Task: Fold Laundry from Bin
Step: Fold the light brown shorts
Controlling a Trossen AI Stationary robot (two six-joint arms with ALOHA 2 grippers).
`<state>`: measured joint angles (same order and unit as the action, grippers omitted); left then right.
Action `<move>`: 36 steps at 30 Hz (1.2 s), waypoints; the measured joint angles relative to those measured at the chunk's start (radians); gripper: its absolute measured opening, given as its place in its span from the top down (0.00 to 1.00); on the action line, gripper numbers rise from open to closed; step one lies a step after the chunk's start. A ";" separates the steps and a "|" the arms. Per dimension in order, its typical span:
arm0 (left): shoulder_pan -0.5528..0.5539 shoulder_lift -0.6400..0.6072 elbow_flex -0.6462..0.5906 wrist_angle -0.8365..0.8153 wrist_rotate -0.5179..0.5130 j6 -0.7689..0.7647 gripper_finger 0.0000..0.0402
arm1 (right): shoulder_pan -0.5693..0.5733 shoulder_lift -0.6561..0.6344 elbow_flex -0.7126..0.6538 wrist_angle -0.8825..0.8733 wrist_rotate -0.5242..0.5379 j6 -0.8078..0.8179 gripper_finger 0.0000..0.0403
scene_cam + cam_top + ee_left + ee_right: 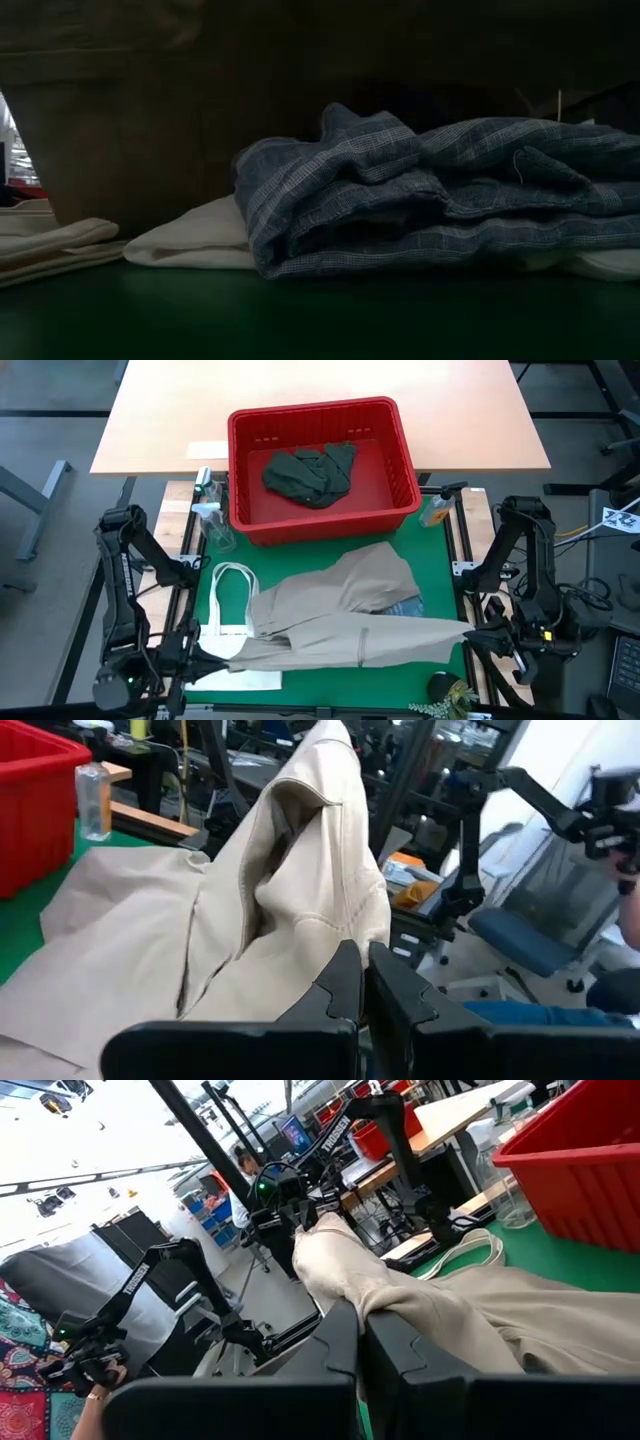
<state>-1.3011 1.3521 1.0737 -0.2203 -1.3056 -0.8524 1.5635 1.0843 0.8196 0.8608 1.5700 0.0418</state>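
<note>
A beige garment point(350, 610) stretches across the green mat point(440, 555), held up along its near edge between my left gripper point(205, 650) and my right gripper point(472, 635), both shut on it. Its far part drapes over a folded blue-and-white striped piece point(420, 190), which rests on white cloth point(200, 240). The red bin point(320, 460) stands at the mat's far edge with a dark green garment point(310, 472) lying on its bottom. A flat white tote bag point(232, 600) lies at the left, partly under the beige garment. My left gripper pinches the beige garment's bunched left end point(330, 935) between its two fingers, coming roughly level from the table's left side. Several layers are gathered there. That end is lifted off the mat. My right gripper pinches the garment's right end point(385, 1295) between its two fingers, level, from the table's right side. The cloth is gathered into folds at the fingers. It runs from there toward the other gripper, raised off the mat along the near edge while the far part lies on the table.
Clear bottles point(210, 510) stand left of the bin and a black-topped one point(435, 510) stands to its right. A wooden table point(320, 400) lies beyond the bin. A small plant point(445, 705) and a dark round object point(440, 684) sit at the near right corner.
</note>
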 joint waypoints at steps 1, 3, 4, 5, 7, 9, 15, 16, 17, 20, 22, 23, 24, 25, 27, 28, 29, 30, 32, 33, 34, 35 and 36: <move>0.004 0.000 0.000 0.000 -0.010 -0.004 1.00 | 0.000 0.000 0.000 0.003 0.000 -0.009 1.00; 0.020 0.000 0.000 0.000 -0.034 -0.005 1.00 | -0.013 -0.004 0.000 0.004 0.001 -0.029 1.00; 0.032 0.000 0.000 -0.001 -0.041 -0.005 1.00 | -0.027 -0.007 0.000 0.005 0.000 -0.039 1.00; 0.044 0.000 0.000 -0.001 -0.044 -0.005 1.00 | -0.044 -0.011 0.000 0.004 0.001 -0.048 1.00; 0.067 0.000 0.000 -0.002 -0.044 -0.005 0.99 | -0.075 -0.029 0.000 0.003 0.001 -0.060 1.00; 0.086 0.000 0.000 -0.002 -0.046 -0.005 0.99 | -0.099 -0.063 0.000 0.003 0.001 -0.107 1.00; 0.114 0.000 0.000 -0.024 -0.049 -0.003 0.98 | -0.142 -0.206 0.000 0.003 0.001 -0.272 1.00; 0.118 0.000 0.000 -0.034 -0.052 -0.003 0.98 | -0.150 -0.230 0.000 0.003 0.001 -0.302 1.00; 0.125 0.000 -0.001 -0.041 -0.060 -0.003 0.98 | -0.159 -0.253 0.000 0.002 0.001 -0.330 1.00; 0.150 0.000 -0.001 -0.069 -0.110 -0.004 0.98 | -0.192 -0.314 0.000 -0.026 0.001 -0.395 1.00; 0.171 0.000 -0.001 -0.099 -0.144 -0.005 0.98 | -0.220 -0.355 0.000 -0.080 0.001 -0.414 1.00; 0.182 0.000 -0.001 -0.115 -0.153 -0.007 0.99 | -0.235 -0.377 0.000 -0.114 0.001 -0.414 1.00; 0.194 0.000 -0.001 -0.132 -0.155 -0.018 0.99 | -0.250 -0.398 0.000 -0.153 0.001 -0.413 1.00; 0.207 0.000 -0.001 -0.153 -0.154 -0.041 0.99 | -0.266 -0.418 0.000 -0.187 0.001 -0.409 1.00; 0.235 0.000 -0.001 -0.203 -0.145 -0.098 0.99 | -0.303 -0.455 0.000 -0.256 0.001 -0.383 1.00; 0.249 0.000 -0.001 -0.232 -0.143 -0.131 0.99 | -0.321 -0.472 0.000 -0.290 0.001 -0.364 1.00; 0.262 0.000 -0.001 -0.261 -0.142 -0.161 0.99 | -0.338 -0.490 0.000 -0.323 0.001 -0.347 1.00; 0.274 0.000 -0.001 -0.292 -0.142 -0.191 0.99 | -0.355 -0.508 0.000 -0.354 0.001 -0.328 1.00; 0.295 0.000 -0.001 -0.347 -0.143 -0.247 0.99 | -0.391 -0.547 0.000 -0.424 -0.001 -0.291 1.00; 0.303 0.000 -0.001 -0.373 -0.143 -0.273 0.99 | -0.407 -0.568 0.000 -0.468 -0.003 -0.272 1.00; 0.309 0.000 -0.001 -0.397 -0.143 -0.303 0.99 | -0.425 -0.589 0.000 -0.514 -0.004 -0.245 1.00; 0.314 0.000 -0.001 -0.423 -0.141 -0.334 0.99 | -0.442 -0.611 0.000 -0.570 -0.005 -0.206 1.00; 0.320 0.000 -0.001 -0.449 -0.129 -0.370 0.99 | -0.458 -0.634 0.000 -0.632 -0.013 -0.162 1.00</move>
<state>-0.9816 1.3521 1.0729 -0.6692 -1.4349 -1.2226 1.1050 0.4507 0.8192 0.2284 1.5573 -0.1202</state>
